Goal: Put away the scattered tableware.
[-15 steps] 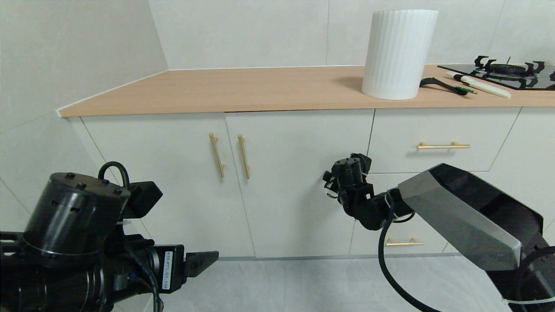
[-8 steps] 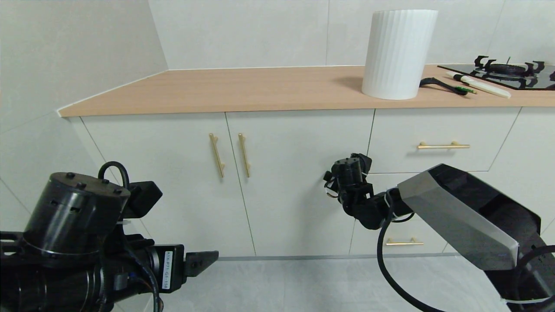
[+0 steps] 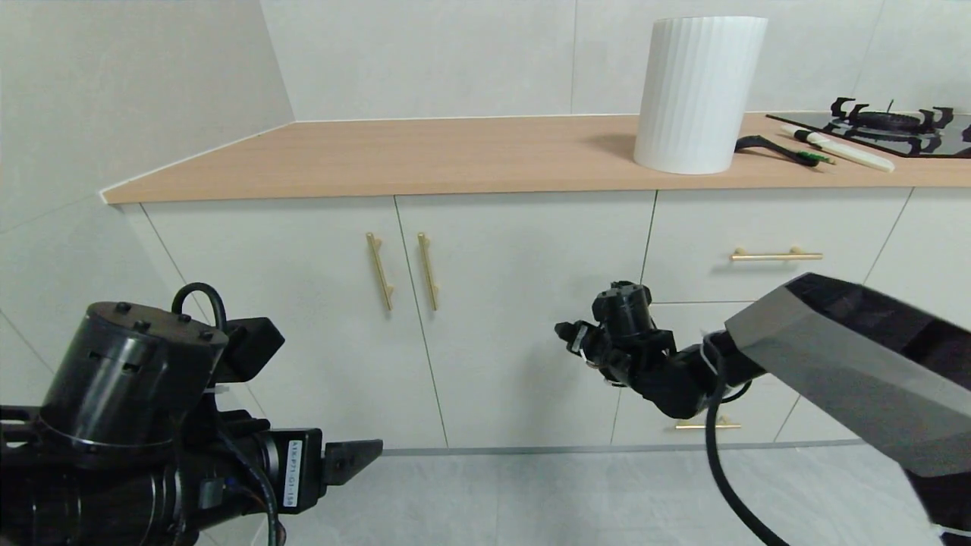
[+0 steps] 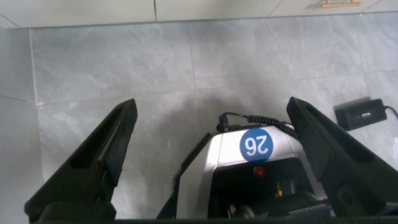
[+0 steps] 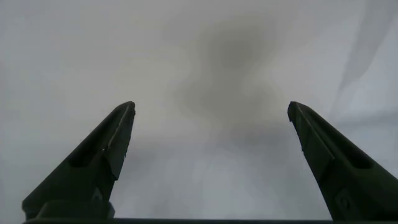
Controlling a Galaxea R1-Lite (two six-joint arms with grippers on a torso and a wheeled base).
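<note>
Tableware (image 3: 842,152) lies at the right end of the wooden counter (image 3: 417,159), between a tall white ribbed container (image 3: 698,95) and the black stove (image 3: 887,125). The counter is the biggest thing, and it runs from the corner of the wall to the right edge of the head view. Under it are two pale cabinet doors (image 3: 523,265) with upright gold handles (image 3: 379,271) side by side, and to their right a drawer (image 3: 758,224) with a gold bar handle (image 3: 775,255). The container stands upright on the counter, above the gap between the right door and the drawer.

The right gripper (image 5: 210,109) is low, below the counter, and it points at the right cabinet door from near. Its fingers are wide apart and hold nothing. The left gripper (image 4: 211,106) is lower and far to the left, over the grey tile floor (image 4: 124,56). It is also spread wide and empty.

The smallest things are the pieces themselves. A black utensil (image 3: 766,146) lies just beside the foot of the container. A long white utensil (image 3: 853,155) lies next to it, toward the stove.
</note>
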